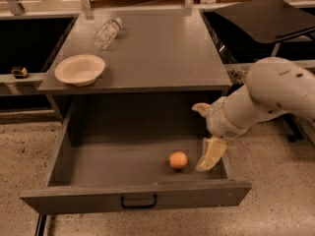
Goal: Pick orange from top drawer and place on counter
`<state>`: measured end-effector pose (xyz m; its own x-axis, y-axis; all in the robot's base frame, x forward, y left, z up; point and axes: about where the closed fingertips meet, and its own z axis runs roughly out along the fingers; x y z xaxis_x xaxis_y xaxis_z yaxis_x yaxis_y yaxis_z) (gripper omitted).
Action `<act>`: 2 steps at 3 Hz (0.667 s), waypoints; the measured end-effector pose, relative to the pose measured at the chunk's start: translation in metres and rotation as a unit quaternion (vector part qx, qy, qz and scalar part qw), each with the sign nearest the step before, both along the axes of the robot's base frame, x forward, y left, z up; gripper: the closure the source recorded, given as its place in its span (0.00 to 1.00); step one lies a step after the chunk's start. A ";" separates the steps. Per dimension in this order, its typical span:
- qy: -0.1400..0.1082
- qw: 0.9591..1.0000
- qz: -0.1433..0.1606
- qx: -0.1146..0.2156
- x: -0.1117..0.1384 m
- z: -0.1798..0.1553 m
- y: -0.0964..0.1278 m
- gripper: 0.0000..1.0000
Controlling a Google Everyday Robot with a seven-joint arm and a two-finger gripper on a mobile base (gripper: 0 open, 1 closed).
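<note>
The orange (178, 160) lies on the floor of the open top drawer (98, 161), towards its front right. The drawer's front panel has a small black handle (139, 201). The grey counter (157, 48) is the cabinet's top above the drawer. My gripper (206, 132) hangs from the white arm (275, 95) over the drawer's right side, just right of the orange. It is open, with one cream finger (211, 154) down beside the orange and the other finger (201, 108) higher up. It holds nothing.
A cream bowl (79, 69) sits at the counter's front left edge. A clear plastic bottle (107, 32) lies on its side at the back left. A black tray-like panel (263, 18) stands to the right of the cabinet. The floor is speckled.
</note>
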<state>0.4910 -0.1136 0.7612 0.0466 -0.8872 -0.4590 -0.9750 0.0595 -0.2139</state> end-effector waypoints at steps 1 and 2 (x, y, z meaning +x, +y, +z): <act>0.030 0.999 0.019 -0.004 0.003 -0.055 0.022 0.00; 0.051 0.998 0.017 -0.012 0.007 -0.094 0.035 0.00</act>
<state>0.4979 -0.0784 0.6672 0.0305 -0.8967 -0.4416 -0.9932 0.0225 -0.1143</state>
